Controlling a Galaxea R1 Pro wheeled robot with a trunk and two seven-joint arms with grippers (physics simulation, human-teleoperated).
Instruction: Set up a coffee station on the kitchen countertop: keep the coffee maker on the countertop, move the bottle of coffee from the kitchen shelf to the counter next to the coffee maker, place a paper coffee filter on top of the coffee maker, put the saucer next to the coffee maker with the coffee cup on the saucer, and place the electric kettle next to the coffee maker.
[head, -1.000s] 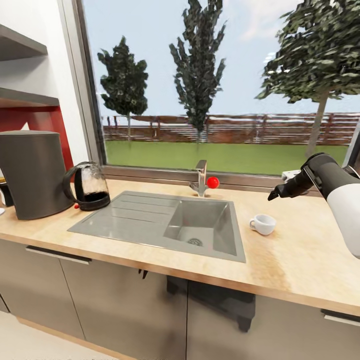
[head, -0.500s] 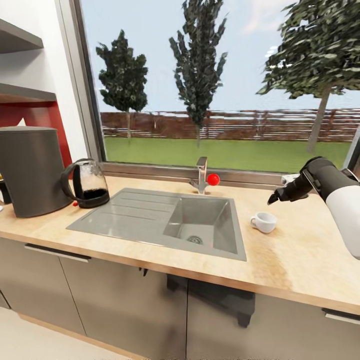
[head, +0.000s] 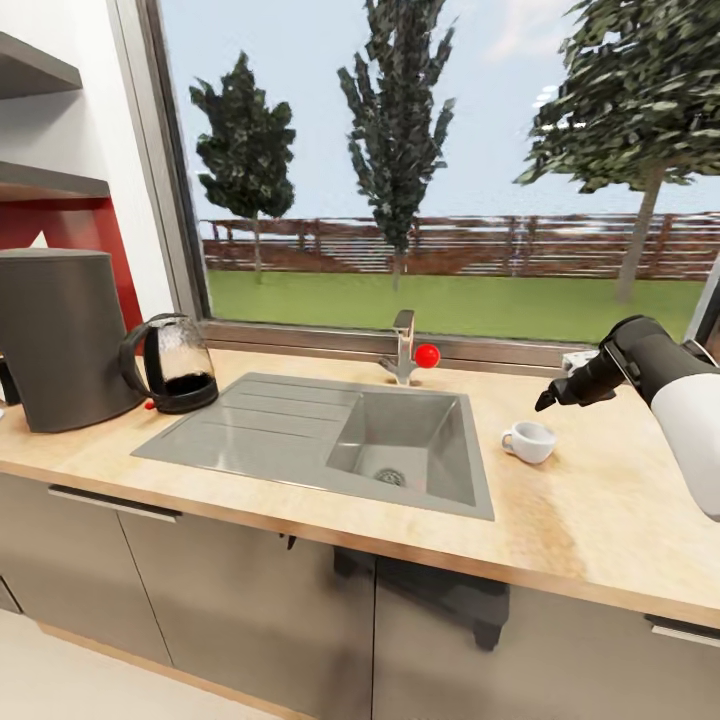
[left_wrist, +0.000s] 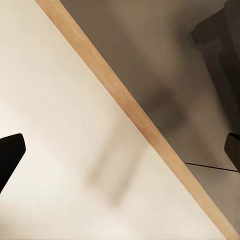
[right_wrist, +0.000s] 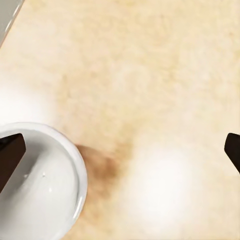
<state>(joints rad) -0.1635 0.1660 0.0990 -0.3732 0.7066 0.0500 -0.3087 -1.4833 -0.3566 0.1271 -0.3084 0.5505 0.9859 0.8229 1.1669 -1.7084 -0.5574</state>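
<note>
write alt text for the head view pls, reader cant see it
The right gripper hovers above a white coffee cup on a wooden countertop, right of a grey sink. At far left, a dark coffee maker stands beside a glass electric kettle under a garden window.

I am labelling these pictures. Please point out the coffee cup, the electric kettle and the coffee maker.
coffee cup (head: 529, 442): head view, on its white outer wall.
electric kettle (head: 181, 362): head view, on its glass body.
coffee maker (head: 62, 335): head view, on its dark grey front.
</note>
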